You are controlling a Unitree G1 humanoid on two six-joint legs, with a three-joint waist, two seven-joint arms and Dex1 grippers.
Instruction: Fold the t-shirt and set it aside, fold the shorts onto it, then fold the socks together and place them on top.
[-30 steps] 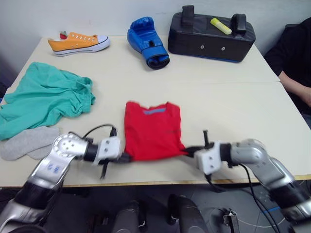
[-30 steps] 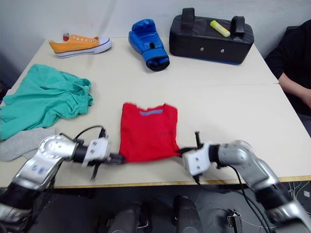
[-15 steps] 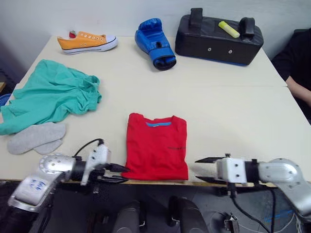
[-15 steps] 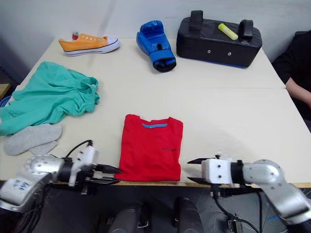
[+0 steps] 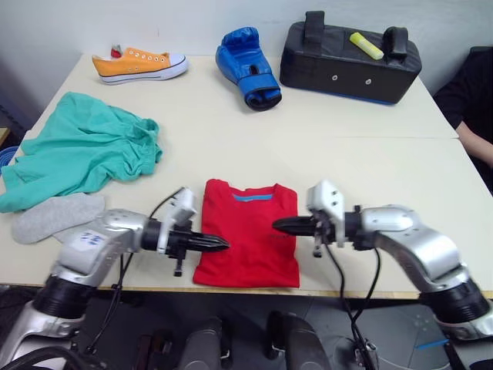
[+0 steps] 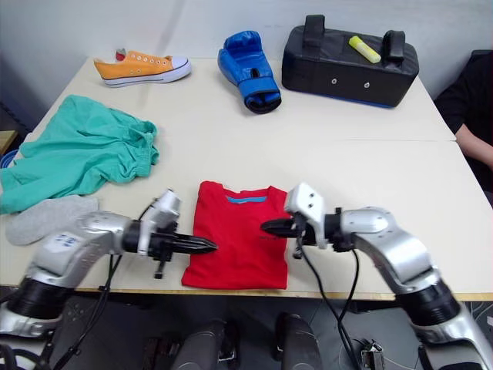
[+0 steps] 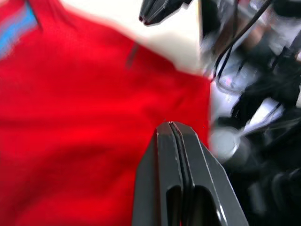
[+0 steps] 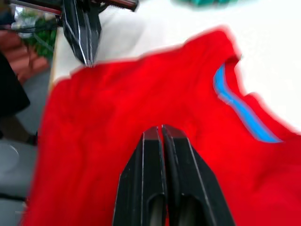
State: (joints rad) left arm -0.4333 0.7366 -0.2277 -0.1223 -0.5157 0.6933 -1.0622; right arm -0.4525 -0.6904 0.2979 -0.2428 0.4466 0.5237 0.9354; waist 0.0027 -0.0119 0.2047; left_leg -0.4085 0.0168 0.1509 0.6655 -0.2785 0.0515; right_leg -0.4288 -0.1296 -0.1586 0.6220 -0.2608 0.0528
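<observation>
I see the shorts (image 5: 81,150) bunched at left of the frame; the folded t-shirt (image 5: 249,232) lies bottom centre, collar pointing away, long axis front-to-back. My left gripper (image 5: 219,244) and right gripper (image 5: 280,225), both clenched empty, have swung in over its edges from the table's front. Socks (image 5: 54,216) lie lower left.

The t-shirt (image 7: 84,117) is cut off by the edges of both wrist views and is blurred there, its small chest print (image 5: 282,236) is partly covered by the right pincer (image 5: 277,225), and the seated person (image 5: 476,116) is cut off at the picture's right edge.
</observation>
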